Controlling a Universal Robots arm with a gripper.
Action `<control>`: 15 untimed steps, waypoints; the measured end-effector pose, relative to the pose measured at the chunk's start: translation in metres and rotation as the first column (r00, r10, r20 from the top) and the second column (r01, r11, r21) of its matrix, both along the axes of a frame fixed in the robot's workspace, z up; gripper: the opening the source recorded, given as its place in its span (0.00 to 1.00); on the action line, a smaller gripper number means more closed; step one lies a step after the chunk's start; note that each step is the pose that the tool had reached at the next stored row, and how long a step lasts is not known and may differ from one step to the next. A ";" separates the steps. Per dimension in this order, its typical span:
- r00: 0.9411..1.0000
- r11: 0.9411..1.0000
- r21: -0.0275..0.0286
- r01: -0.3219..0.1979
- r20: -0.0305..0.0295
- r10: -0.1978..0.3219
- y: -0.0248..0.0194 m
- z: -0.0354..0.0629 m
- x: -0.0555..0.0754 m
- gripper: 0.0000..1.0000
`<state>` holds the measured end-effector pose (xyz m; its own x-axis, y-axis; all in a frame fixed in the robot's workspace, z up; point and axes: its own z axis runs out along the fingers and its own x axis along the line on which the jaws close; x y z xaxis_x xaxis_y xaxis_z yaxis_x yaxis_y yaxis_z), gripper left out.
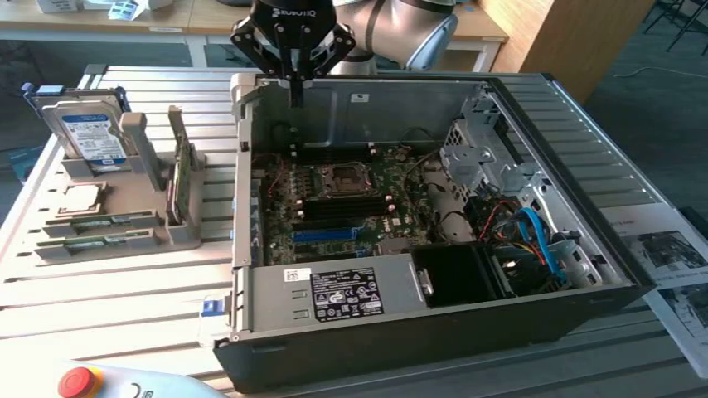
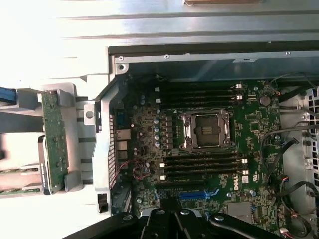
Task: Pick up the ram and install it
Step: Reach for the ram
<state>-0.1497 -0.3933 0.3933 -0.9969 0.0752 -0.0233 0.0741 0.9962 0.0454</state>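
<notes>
Two matching green ram sticks stand on edge side by side in a grey holder on the exterior view's left, one (image 1: 111, 222) behind the other (image 1: 108, 241); their ends also show in the wrist view (image 2: 17, 172). My gripper (image 1: 295, 93) hangs over the inside of the open computer case (image 1: 366, 332), well away from the sticks. Its fingers are shut with nothing between them, as the wrist view (image 2: 172, 211) also shows. Below lies the green motherboard (image 2: 254, 124) with its square socket (image 2: 207, 130) and rows of black memory slots (image 2: 199, 167).
The grey holder (image 1: 166, 236) also carries an upright hard drive (image 1: 89, 133), a square processor chip (image 1: 80, 197) and a card standing on edge (image 1: 177, 178). Cables and a drive cage (image 1: 487, 162) fill the case's right side. A red stop button (image 1: 80, 380) sits at the front.
</notes>
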 end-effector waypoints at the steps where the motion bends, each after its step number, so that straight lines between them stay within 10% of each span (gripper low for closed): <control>1: 1.000 1.000 0.000 0.000 0.000 0.000 0.0000 0.0001 -0.001 0.11; 15: 1.000 1.000 0.000 0.000 0.000 0.000 0.0006 0.0000 -0.023 0.11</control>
